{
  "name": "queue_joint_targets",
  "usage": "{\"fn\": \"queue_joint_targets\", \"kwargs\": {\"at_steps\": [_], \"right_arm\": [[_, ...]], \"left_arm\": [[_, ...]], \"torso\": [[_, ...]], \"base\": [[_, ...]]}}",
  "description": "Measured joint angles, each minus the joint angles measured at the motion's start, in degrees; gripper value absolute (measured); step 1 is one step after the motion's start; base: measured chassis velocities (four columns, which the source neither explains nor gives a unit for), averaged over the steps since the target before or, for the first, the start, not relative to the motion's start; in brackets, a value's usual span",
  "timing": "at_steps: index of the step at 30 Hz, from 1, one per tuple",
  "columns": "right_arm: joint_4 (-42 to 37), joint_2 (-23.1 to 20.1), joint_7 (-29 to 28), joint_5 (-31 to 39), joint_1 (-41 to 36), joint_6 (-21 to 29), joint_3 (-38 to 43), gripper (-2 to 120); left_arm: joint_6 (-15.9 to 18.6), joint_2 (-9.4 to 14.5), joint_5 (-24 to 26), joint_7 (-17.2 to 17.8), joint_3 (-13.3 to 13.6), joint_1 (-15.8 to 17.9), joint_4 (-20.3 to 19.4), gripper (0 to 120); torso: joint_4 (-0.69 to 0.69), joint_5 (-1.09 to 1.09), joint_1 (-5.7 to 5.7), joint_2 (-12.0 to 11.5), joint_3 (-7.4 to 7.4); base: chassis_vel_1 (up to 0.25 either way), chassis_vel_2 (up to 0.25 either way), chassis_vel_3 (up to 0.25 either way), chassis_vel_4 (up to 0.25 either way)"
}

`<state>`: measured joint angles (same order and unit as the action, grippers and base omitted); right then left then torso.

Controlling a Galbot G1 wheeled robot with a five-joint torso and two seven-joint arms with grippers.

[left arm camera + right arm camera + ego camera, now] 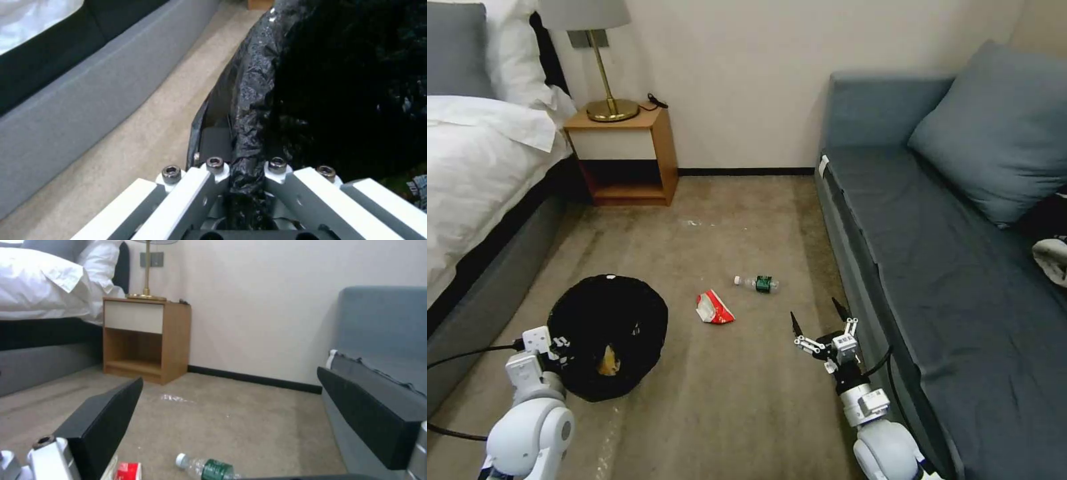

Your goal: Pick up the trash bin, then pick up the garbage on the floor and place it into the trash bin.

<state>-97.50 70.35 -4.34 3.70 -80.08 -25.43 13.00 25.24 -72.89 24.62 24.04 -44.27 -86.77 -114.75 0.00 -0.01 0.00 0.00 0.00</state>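
L gripper: I've got my left gripper (244, 186) clenched on the near rim of the round trash bin (608, 333) w/ crinkled black plastic liner; in the left wrist view the bag rim is pinched between the fingers.
Bin: at my left, by the beige carpet (714, 400), beside the grey bed base (487, 293). Looks tipped toward me, can't tell if it's off the floor.
Inside bin: sth yellowish-brown (607, 363) at the bottom, I can't tell which item.
R gripper: my right gripper (822, 321) hangs low near the blue-grey sofa's (947, 267) front edge, black fingers (106, 420) spread wide, nothing between them.
Packet: red-white packet (714, 308) flat on carpet, between the bin and R gripper.
Bottle: clear plastic bottle w/ green label & white cap (758, 284) lying on its side just beyond the packet, ahead of R gripper.
Room: wooden nightstand (627, 157) w/ brass lamp (602, 67) by the far wall.
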Motion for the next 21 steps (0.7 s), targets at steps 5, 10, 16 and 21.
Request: {"fn": "queue_joint_targets", "kwargs": {"at_steps": [5, 10, 16, 21], "right_arm": [[-0.09, -0.01, 0.32, 0.04, -0.04, 0.01, 0.05, 100], [-0.21, 0.08, 0.50, 0.06, -0.12, 0.01, 0.07, 100], [-0.34, 0.11, 0.71, 0.08, -0.11, 0.01, 0.09, 100], [-0.39, 0.21, 0.97, 0.11, -0.11, 0.01, 0.15, 100]], "left_arm": [[0.00, 0.02, 0.05, 0.00, -0.02, 0.06, -0.09, 3], [0.00, 0.02, 0.09, 0.00, -0.03, 0.08, -0.04, 3], [0.00, 0.10, 0.25, 0.00, -0.07, 0.12, -0.02, 3], [0.00, 0.19, 0.56, -0.01, -0.10, 0.19, -0.03, 3]], "torso": [[0.00, 0.00, 0.00, 0.00, 0.00], [0.00, 0.00, 0.00, -0.01, 0.00], [0.00, 0.01, 0.00, -0.01, 0.00], [-0.01, 0.01, 0.00, 0.00, 0.00]], "base": [[-0.074, 0.100, 0.081, -0.088], [-0.058, 0.060, 0.063, -0.054], [-0.078, 0.055, 0.063, -0.069], [-0.081, 0.082, 0.084, -0.069]]}}
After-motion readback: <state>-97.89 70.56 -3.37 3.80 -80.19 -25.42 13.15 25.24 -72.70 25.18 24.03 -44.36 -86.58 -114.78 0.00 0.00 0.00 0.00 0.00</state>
